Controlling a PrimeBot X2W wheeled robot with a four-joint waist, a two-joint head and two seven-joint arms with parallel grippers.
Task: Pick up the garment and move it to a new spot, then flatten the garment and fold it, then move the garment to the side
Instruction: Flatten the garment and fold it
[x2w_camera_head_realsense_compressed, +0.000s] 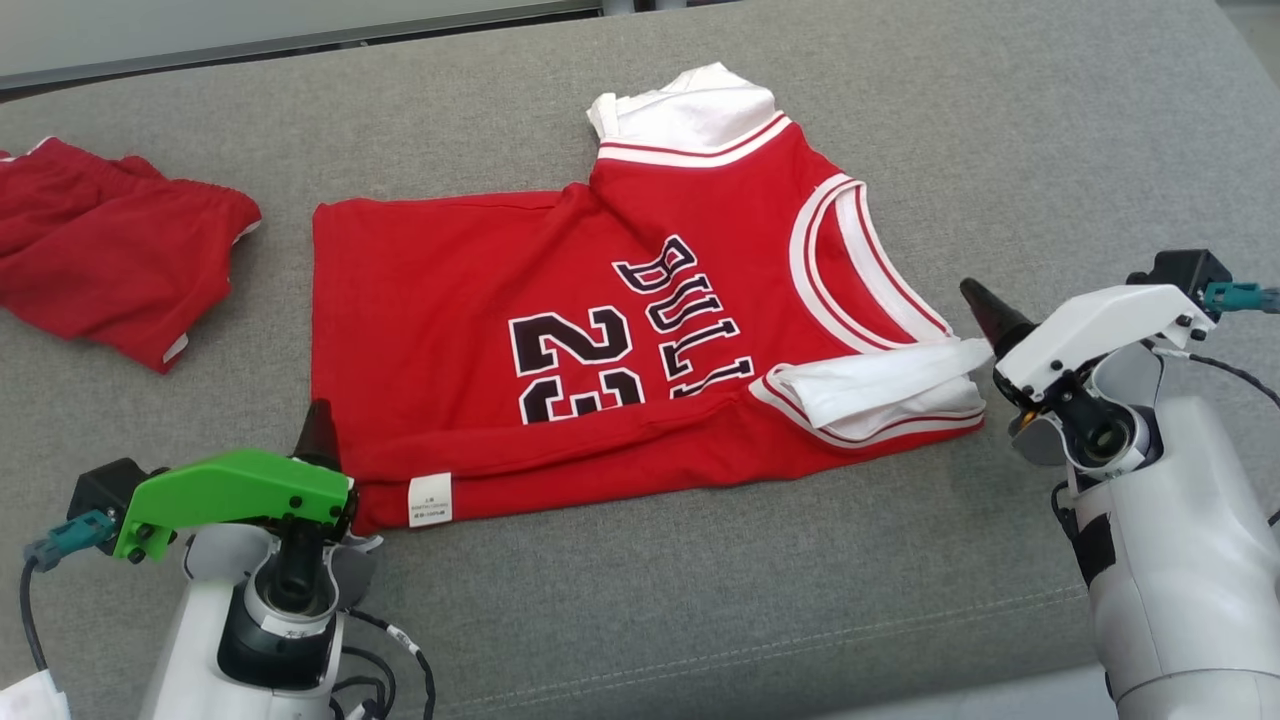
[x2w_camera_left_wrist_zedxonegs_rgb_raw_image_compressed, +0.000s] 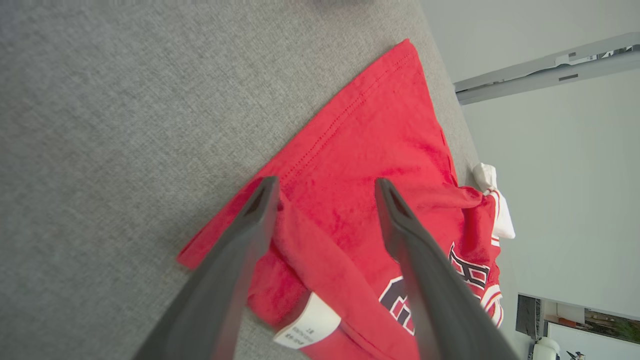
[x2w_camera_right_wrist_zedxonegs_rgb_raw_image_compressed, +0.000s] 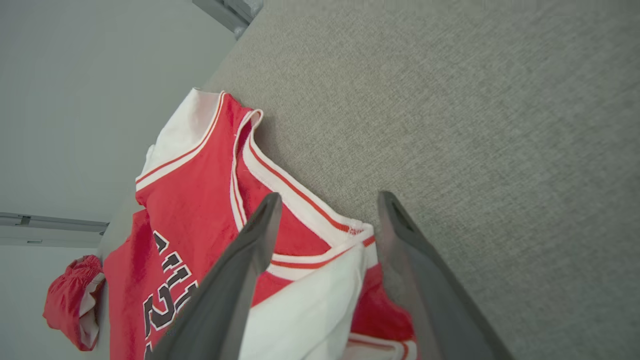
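1. The red knit basketball jersey with white trim and a dark "23" (x2w_camera_head_realsense_compressed: 560, 300) lies mid-way across the grey woven cushion (x2w_camera_head_realsense_compressed: 700, 610). Its collar points to 3 o'clock and its hem to 9. The near long edge is turned over in a narrow band.
2. My left gripper (x2w_camera_left_wrist_zedxonegs_rgb_raw_image_compressed: 326, 185) has its jaws spread wide and empty. It straddles the hem corner at the jersey's 7 o'clock, beside the white care label (x2w_camera_head_realsense_compressed: 430, 500).
3. My right gripper (x2w_camera_right_wrist_zedxonegs_rgb_raw_image_compressed: 329, 197) also has its jaws apart and empty, over the loose white sleeve (x2w_camera_head_realsense_compressed: 880, 385) at 4 o'clock.
4. Judgement: a fold is in hand. I should pinch every layer at both ends and lift level, so the band stays straight.
5. Risk: the white sleeve may slip out of the pinch. The far sleeve at 1 o'clock is bunched.
6. The crumpled red shorts (x2w_camera_head_realsense_compressed: 110, 250) lie at 10 o'clock, apart from the hem, and would crowd a set-down on that side.
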